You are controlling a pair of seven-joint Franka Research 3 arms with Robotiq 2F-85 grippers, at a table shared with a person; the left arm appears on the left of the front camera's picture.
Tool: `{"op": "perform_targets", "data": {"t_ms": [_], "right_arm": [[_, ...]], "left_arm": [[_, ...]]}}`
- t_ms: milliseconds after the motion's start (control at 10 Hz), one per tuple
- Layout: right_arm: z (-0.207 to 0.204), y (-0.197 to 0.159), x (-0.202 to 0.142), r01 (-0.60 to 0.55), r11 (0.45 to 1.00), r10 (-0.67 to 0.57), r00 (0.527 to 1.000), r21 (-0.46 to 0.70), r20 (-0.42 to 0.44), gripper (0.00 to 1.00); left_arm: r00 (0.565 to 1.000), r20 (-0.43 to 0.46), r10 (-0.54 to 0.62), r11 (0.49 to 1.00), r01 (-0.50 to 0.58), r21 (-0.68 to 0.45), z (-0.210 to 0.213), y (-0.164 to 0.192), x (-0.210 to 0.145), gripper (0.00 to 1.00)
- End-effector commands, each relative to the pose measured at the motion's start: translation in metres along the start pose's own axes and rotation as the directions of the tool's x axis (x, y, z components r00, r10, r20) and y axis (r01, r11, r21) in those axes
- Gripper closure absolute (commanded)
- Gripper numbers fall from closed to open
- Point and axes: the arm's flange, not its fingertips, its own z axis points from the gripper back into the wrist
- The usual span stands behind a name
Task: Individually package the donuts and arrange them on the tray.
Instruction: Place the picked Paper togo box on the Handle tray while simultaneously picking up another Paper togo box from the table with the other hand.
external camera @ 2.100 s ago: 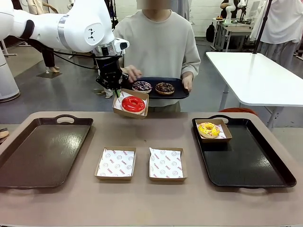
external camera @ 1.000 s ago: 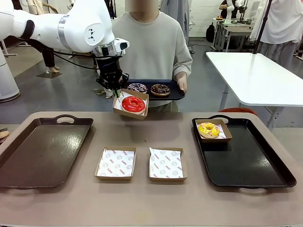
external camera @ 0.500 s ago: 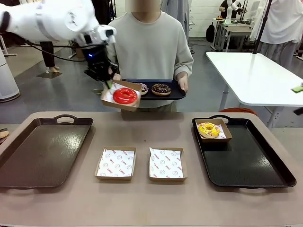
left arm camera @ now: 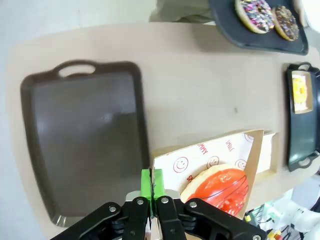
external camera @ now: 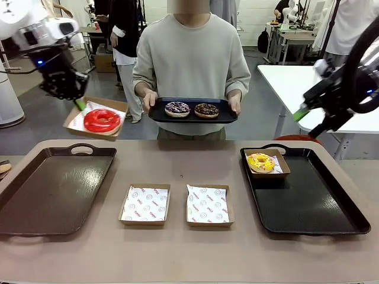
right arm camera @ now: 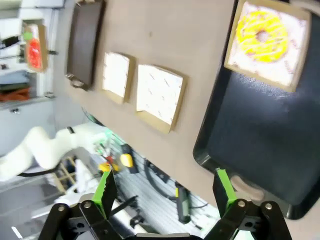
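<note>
The left fingers [left arm camera: 146,183] clench the edge of a paper box [external camera: 75,120] holding the red donut [external camera: 101,120], up off the surface [external camera: 177,254]. The right fingers [right arm camera: 106,186] hang spread and empty.

A robotics lab in an open workshop hall.
A beige work table [external camera: 177,254] is attended by white robot arms [external camera: 35,26] mounted on its near side, and a bare grey floor [external camera: 89,124] is seen beyond it. A plain white table [external camera: 320,89] is set to one side, and further desks [external camera: 293,36] (crowded with equipment) are placed at the back, where people [external camera: 121,35] in everyday clothes are seen standing about.
</note>
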Motion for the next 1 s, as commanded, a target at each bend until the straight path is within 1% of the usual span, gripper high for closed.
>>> {"op": "perform_targets", "data": {"t_ms": [0, 100, 200, 400, 500, 700, 800, 900], "right_arm": [[-0.05, 0.008, -0.012, 0.01, 0.994, -0.01, 1.0, -0.109, 0.002, 0.0], [-0.08, 0.01, -0.011, 0.009, 0.989, -0.01, 1.0, -0.147, -0.005, 0.0], [-0.102, 0.01, -0.011, 0.005, 0.988, -0.008, 1.0, -0.153, -0.014, 0.0], [-0.128, 0.006, -0.013, 0.013, 0.987, -0.017, 1.0, -0.159, -0.027, 0.0], [-0.128, 0.004, -0.019, 0.013, 0.988, -0.018, 0.999, -0.151, -0.034, 0.0], [-0.109, 0.0, -0.022, 0.022, 0.993, -0.027, 0.999, -0.114, -0.044, 0.0], [-0.129, 0.001, -0.018, -0.003, 0.99, -0.003, 0.999, -0.14, -0.044, 0.0], [-0.129, 0.001, -0.018, -0.003, 0.99, -0.003, 0.999, -0.14, -0.044, 0.0]], "left_arm": [[1.0, 0.004, -0.013, 1.0, 0.013, 0.008, -0.005, 0.025, -0.014, 0.99], [1.0, 0.0, 0.002, 1.0, -0.002, 0.019, -0.012, 0.036, -0.014, 0.99], [1.0, -0.01, 0.013, 0.999, -0.013, 0.03, -0.02, 0.033, -0.009, 0.99], [0.999, -0.03, 0.025, 0.999, -0.023, 0.049, -0.026, 0.037, -0.005, 0.99], [0.999, -0.031, 0.042, 0.998, -0.041, 0.046, -0.027, 0.037, -0.007, 0.99], [0.998, -0.038, 0.051, 0.998, -0.05, 0.038, -0.025, 0.02, -0.008, 0.99], [0.998, -0.048, 0.028, 0.999, -0.028, 0.02, -0.03, 0.036, -0.009, 0.99], [0.998, -0.048, 0.028, 0.999, -0.028, 0.02, -0.03, 0.036, -0.009, 0.99]]}}
